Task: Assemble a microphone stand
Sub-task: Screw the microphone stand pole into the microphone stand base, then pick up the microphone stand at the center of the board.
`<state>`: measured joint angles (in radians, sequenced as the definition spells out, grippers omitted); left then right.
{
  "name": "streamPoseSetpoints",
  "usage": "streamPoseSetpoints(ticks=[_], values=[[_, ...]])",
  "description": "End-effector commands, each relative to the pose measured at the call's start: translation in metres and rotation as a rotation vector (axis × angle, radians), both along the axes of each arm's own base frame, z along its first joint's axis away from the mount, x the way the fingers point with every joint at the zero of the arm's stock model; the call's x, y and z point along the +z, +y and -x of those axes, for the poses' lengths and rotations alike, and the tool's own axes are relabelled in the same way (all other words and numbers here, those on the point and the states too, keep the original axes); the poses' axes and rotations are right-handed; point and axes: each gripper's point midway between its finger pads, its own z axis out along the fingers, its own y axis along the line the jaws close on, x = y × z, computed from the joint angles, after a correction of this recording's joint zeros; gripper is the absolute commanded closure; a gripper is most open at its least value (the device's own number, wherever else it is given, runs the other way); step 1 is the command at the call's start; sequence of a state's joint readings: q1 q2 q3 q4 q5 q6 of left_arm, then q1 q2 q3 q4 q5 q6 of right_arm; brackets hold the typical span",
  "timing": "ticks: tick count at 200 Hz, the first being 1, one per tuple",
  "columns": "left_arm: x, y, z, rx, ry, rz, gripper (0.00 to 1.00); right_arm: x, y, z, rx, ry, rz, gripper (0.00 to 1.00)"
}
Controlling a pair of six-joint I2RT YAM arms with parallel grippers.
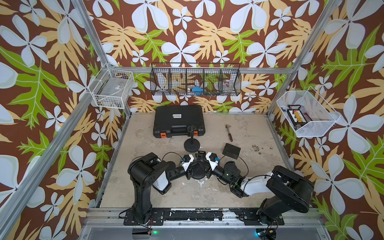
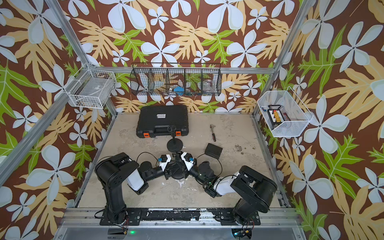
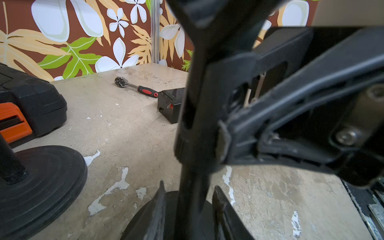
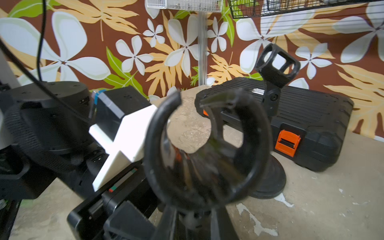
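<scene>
The beige table (image 1: 145,191) carries a black tool case (image 1: 178,118) at its back edge. Both arms meet at the front middle on the microphone stand (image 1: 197,174), its pole (image 3: 193,104) upright. The left gripper (image 3: 189,209) straddles the pole low down, released, with a sliver of gap beside one finger. The right gripper (image 4: 193,220) is clenched on the neck of the microphone clip (image 4: 154,149) at the pole's top. A second stand (image 1: 192,145) stands just behind, in front of the case. A black box (image 1: 231,151) and a ratchet (image 1: 229,133) lie further right
</scene>
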<state>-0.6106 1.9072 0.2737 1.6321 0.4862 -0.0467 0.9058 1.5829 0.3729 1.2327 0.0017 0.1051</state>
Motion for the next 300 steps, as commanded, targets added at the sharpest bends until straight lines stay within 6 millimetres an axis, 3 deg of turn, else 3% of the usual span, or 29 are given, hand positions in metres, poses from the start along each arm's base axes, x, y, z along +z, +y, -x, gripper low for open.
streamPoseSetpoints(ticks=[1,46,73,94,115,137,161,209,258,300], values=[[0.057,0.001,0.000,0.005,-0.197,0.147,0.63,-0.045,-0.020,-0.013,-0.188,0.098,0.160,1.00],[0.057,-0.002,-0.008,0.019,-0.200,0.152,0.67,-0.044,-0.012,-0.006,-0.160,0.093,0.166,1.00],[0.053,-0.004,-0.010,0.014,-0.198,0.145,0.78,-0.043,-0.003,0.000,-0.095,0.088,0.170,1.00],[0.050,-0.003,-0.009,0.014,-0.198,0.135,0.84,-0.040,0.007,0.009,0.010,0.080,0.164,0.71],[0.047,-0.003,-0.006,0.005,-0.203,0.123,0.89,-0.032,0.015,0.028,0.207,0.071,0.128,0.58],[0.043,-0.004,-0.003,-0.009,-0.199,0.112,0.94,-0.020,0.010,0.041,0.364,0.065,0.082,0.44],[0.039,-0.005,-0.003,-0.015,-0.194,0.106,0.94,-0.014,0.002,0.039,0.404,0.057,0.104,0.43],[0.037,-0.006,-0.002,-0.024,-0.189,0.103,0.95,0.003,-0.015,0.010,0.324,0.033,0.099,0.45],[0.037,-0.007,-0.002,-0.031,-0.184,0.107,0.95,0.010,-0.001,-0.005,0.338,0.032,0.081,0.50],[0.037,-0.007,-0.002,-0.030,-0.183,0.109,0.93,0.014,0.009,-0.005,0.384,0.032,0.028,0.61]])
